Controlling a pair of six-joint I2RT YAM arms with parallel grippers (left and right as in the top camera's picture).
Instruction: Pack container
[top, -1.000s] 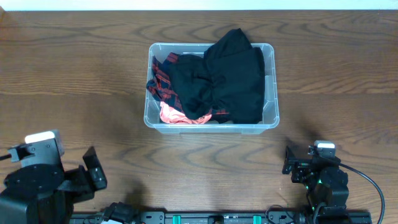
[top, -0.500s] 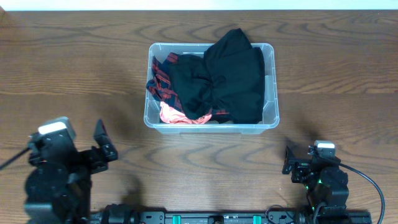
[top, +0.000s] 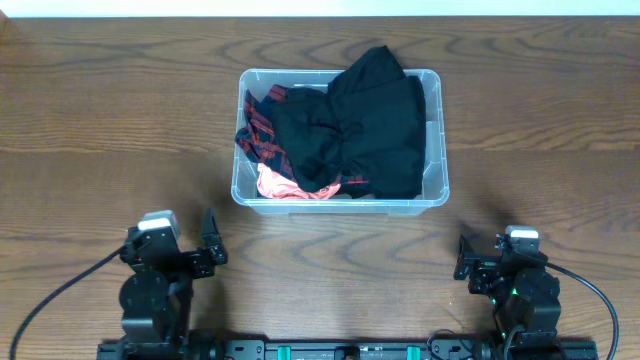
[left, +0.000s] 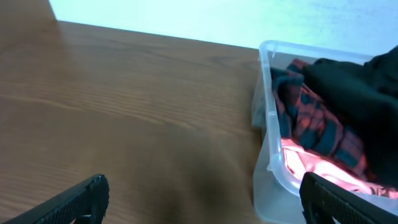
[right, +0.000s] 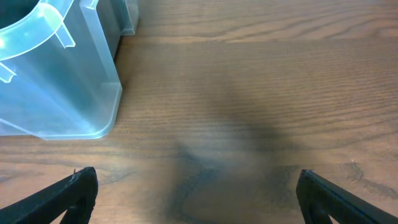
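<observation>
Seemingly done: the clear rectangular plastic container (top: 440, 150) holds black clothes (top: 370, 130); left gripper (left: 202, 190) and right gripper (right: 196, 180) sit wide open, empty, at the near edge.

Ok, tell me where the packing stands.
Done: a black garment, a red plaid cloth and a pink item lie in the container. In hand: nothing; the left gripper and right gripper are open and empty near the front edge of the table. Left, probably: tucking in the black garment, which laps over the far rim.
</observation>
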